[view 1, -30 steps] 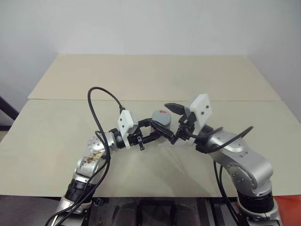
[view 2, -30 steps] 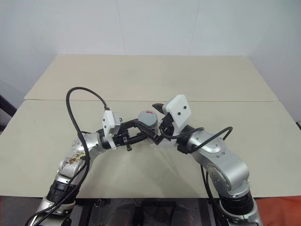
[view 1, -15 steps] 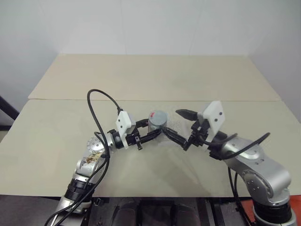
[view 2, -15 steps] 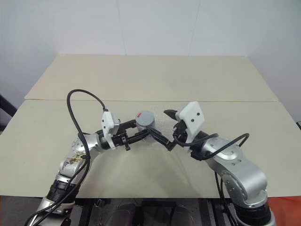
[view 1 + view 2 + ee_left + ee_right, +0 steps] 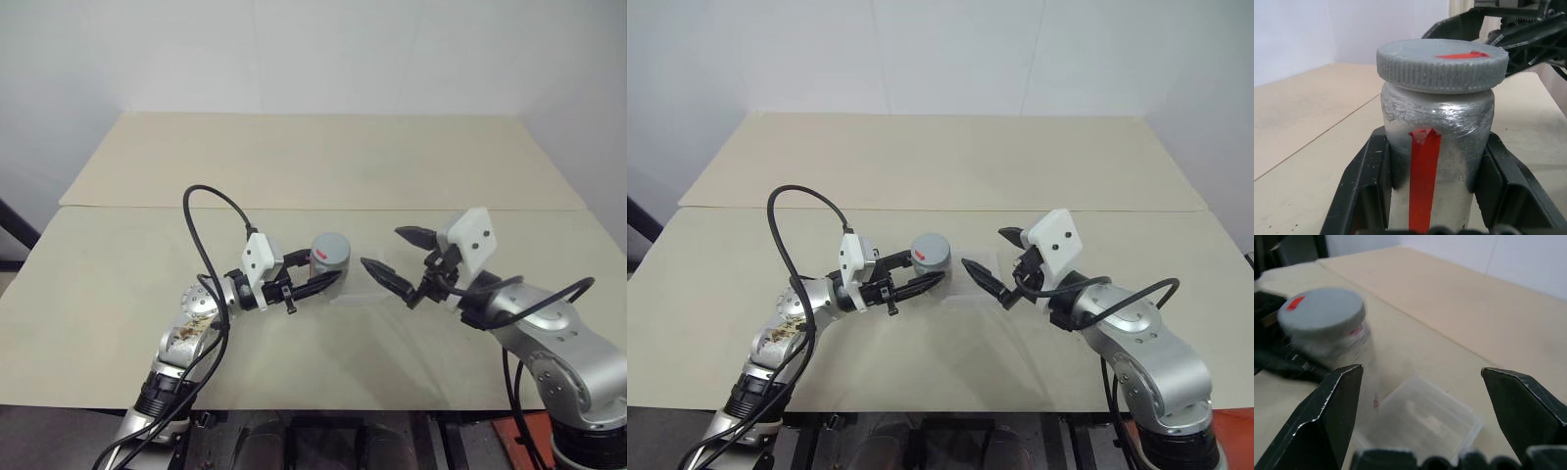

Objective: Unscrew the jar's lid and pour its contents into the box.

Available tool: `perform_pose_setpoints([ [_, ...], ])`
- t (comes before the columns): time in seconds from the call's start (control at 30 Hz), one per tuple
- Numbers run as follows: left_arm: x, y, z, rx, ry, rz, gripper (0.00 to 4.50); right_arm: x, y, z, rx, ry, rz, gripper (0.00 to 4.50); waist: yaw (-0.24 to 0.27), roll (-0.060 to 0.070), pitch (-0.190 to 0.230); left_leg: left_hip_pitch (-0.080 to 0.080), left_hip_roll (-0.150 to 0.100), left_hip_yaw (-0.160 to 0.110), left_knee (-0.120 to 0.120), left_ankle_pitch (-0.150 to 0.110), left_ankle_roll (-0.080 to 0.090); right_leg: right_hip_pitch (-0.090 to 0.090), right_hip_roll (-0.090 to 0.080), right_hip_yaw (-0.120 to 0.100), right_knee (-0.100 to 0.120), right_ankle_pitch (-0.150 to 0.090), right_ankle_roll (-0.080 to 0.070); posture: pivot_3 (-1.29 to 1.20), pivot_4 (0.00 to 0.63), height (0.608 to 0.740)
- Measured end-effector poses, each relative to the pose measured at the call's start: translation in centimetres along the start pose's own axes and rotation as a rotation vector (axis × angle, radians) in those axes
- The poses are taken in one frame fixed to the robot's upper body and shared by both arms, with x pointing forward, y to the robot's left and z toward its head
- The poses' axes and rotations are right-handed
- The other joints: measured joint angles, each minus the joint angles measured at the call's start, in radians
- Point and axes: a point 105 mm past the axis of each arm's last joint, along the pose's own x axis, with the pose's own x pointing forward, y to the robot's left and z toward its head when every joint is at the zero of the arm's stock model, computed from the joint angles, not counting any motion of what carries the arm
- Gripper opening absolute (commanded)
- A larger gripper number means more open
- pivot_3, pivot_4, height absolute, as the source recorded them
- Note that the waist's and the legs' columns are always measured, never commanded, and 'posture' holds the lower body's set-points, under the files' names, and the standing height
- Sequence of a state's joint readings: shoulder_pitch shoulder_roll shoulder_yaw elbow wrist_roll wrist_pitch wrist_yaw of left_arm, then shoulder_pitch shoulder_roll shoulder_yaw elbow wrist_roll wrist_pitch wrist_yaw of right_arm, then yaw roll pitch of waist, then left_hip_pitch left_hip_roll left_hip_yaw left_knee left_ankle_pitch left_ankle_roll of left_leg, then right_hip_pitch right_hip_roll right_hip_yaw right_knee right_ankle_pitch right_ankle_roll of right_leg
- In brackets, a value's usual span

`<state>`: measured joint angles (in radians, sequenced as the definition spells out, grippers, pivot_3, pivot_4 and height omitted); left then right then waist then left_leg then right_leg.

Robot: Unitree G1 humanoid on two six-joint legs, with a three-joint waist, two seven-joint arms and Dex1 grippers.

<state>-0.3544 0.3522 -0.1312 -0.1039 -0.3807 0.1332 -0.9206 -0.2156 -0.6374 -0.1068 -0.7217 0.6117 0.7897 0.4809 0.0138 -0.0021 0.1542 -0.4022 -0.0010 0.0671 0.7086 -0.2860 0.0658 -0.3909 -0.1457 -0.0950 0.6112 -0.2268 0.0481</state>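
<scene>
The jar [image 5: 1437,147] stands upright over the tan surface [image 5: 323,166], clamped low on its body between the two black fingers [image 5: 1364,181] of the left tool [image 5: 318,281]. The grey lid [image 5: 1442,63] with its red mark sits on top of the jar. The clear box [image 5: 1425,418] lies on the surface just beside the jar. The right tool [image 5: 397,257] hangs near the jar without touching it, fingers spread wide apart, holding nothing
</scene>
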Motion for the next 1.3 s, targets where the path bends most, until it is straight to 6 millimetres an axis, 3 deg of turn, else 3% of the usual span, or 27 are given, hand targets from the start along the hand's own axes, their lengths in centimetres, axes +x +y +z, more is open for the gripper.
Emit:
perform_pose_setpoints([
  [0.2,0.1,-0.1,0.0,0.007,0.001,0.0,1.89,0.0,2.0,1.7,0.013,-0.071,0.114,4.5,-0.004,0.0,0.0,0.001,0.0,0.0,0.0,0.0,0.0,0.0,0.0,0.001,0.0,0.0,0.0,0.0,0.15,0.74],
  [0.4,0.2,-0.1,-0.1,0.021,0.003,0.0,1.89,1.9,3.8,2.5,0.023,-0.11,0.172,4.5,-0.003,0.0,0.0,0.001,0.0,0.0,0.0,0.0,0.0,0.0,0.0,0.001,0.001,0.0,0.0,0.0,0.15,0.74],
  [0.8,0.3,-0.2,0.0,0.026,-0.003,-0.001,1.89,4.4,3.6,2.4,0.007,-0.114,0.161,4.5,-0.002,0.0,0.0,0.0,0.0,0.0,0.0,0.0,0.0,0.0,0.0,0.0,0.0,0.0,0.0,0.0,0.15,0.74],
  [1.03,0.3,-0.2,0.0,0.025,-0.003,0.001,1.89,4.9,3.6,2.5,0.025,-0.134,0.15,4.5,-0.002,0.0,0.0,0.0,0.0,0.0,0.0,0.0,0.0,0.0,0.0,0.0,0.001,0.0,0.0,0.0,0.15,0.74],
  [1.2,0.3,-0.2,-0.1,0.021,-0.004,0.002,1.89,4.9,3.6,2.6,0.03,-0.141,0.152,2.98,-0.002,0.0,0.0,0.0,0.0,0.0,0.0,0.0,0.0,0.0,0.0,0.0,0.001,0.0,0.0,0.0,0.15,0.74],
  [1.3,0.3,-0.2,-0.1,0.02,-0.005,0.002,1.89,4.9,3.6,2.6,0.027,-0.138,0.146,2.98,-0.003,0.0,0.0,0.0,0.0,0.0,0.0,0.0,0.0,0.0,0.0,0.0,0.001,0.0,0.0,0.0,0.15,0.74],
])
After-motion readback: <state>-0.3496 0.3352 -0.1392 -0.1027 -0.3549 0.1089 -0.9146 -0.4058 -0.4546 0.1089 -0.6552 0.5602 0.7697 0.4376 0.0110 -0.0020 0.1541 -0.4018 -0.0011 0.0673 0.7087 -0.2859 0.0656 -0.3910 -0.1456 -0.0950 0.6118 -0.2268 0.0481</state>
